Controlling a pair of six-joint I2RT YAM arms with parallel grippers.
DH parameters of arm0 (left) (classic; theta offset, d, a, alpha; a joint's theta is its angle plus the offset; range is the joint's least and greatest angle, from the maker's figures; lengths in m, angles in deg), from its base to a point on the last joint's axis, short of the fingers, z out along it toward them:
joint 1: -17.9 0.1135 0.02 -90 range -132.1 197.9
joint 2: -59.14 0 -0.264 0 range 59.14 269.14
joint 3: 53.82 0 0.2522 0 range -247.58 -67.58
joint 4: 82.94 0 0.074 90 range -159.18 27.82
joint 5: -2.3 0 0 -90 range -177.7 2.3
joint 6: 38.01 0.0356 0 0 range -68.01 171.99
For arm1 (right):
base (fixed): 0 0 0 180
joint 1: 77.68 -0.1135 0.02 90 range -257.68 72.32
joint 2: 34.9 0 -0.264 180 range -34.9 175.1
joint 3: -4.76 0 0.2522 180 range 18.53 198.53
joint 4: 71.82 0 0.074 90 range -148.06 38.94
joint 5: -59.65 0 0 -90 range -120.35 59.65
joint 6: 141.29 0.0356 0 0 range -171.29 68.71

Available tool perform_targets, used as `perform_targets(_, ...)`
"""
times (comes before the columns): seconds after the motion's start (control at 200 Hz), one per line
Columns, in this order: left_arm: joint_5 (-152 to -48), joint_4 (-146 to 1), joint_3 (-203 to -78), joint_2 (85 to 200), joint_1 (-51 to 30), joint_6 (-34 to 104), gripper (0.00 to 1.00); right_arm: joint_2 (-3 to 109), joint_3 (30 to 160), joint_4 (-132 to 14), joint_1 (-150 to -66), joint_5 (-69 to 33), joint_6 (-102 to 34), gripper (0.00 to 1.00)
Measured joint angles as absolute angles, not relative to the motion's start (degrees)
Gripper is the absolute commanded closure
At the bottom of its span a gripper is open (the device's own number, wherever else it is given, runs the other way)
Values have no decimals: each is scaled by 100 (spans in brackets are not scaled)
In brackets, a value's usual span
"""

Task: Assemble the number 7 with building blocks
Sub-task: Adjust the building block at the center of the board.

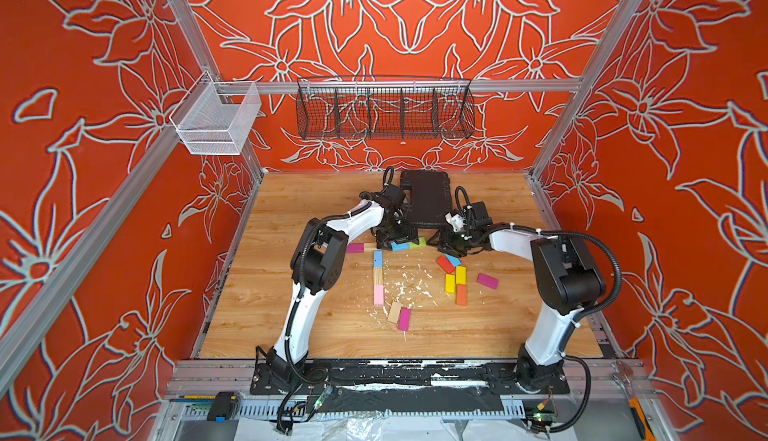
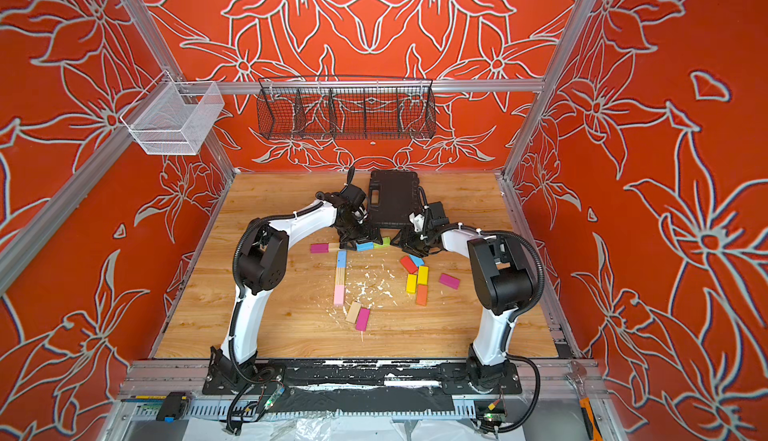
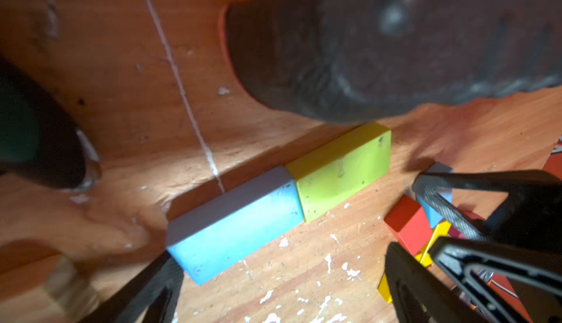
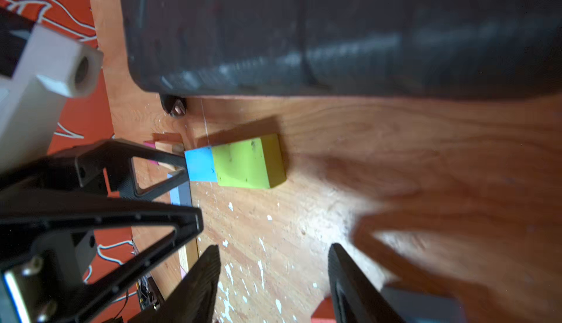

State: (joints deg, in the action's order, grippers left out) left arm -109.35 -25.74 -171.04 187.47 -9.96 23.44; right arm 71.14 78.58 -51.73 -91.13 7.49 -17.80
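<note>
The left gripper [image 3: 281, 254] is spread wide and empty over the flat light-blue wooden block [image 3: 237, 230], which is butted against the lime-green wooden block [image 3: 343, 172] in the top row. The right gripper [image 4: 273, 247] is parted and empty. The row may be skewed if a finger is dragged.

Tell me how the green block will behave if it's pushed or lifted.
The green block looks like rigid painted wood with square edges, so it should stay stiff and slide rather than roll. It butts end to end against the blue block, so an endwise push would probably shift both.
</note>
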Motion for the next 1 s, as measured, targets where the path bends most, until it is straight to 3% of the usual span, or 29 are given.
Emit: perform_targets(1.001, -10983, -2475, -17419, 18942, -869, 2517, 0, 7849, 8376, -6096, -9417, 472, -1340, 41)
